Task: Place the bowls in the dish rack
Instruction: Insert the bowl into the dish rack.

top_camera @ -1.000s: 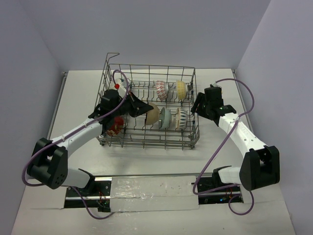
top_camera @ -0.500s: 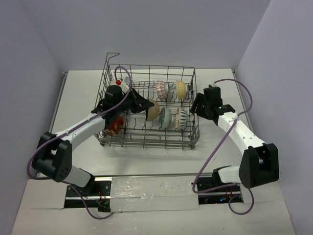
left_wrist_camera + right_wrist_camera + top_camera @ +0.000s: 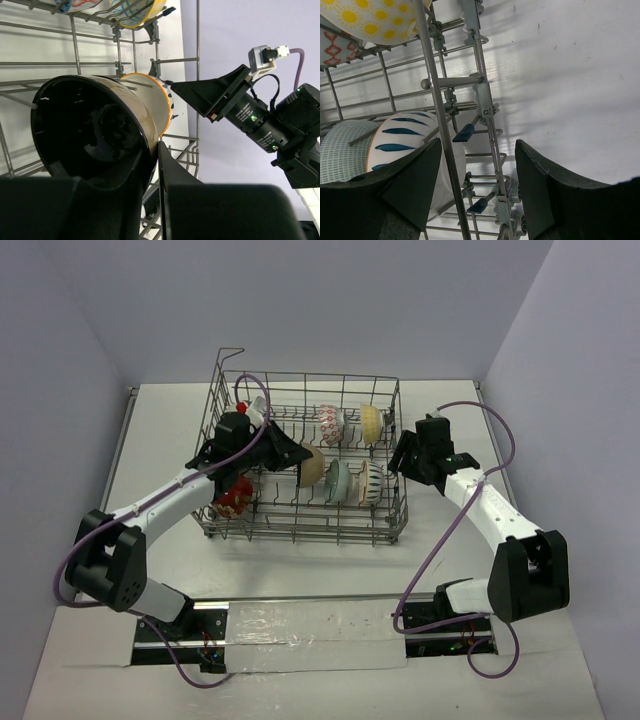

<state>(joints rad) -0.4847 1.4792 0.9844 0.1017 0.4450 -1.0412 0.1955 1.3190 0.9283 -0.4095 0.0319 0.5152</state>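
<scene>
Left claw (image 3: 152, 167): at black bowl's (image 3: 85, 130) rim; gripping or not, I cannot tell.
Black bowl: on edge in dish rack (image 3: 300, 530), cream bowl (image 3: 150, 95) at its 2 o'clock.
Right claw (image 3: 477, 150): my fingers apart, at rack's 3 o'clock wall.

1. The room is bright, and soft, even light falls from above the dish rack (image 3: 305, 455).
2. The white table (image 3: 160, 440) around the rack looks pale and clean, with only a faint shadow just in front of the rack.
3. In the right wrist view, the rack's wires throw soft grey stripes on the table beside it.
4. Inside the rack, the black bowl (image 3: 92, 132) has tiny white glints on its rim. Its inside is very dark.
5. Close to the cameras, the fingers (image 3: 200, 200) of the left gripper (image 3: 150, 170) and the fingers (image 3: 540, 195) of the right gripper (image 3: 477, 150) are dark shapes, hard to see well.
6. The rack's wires look sharp.
</scene>
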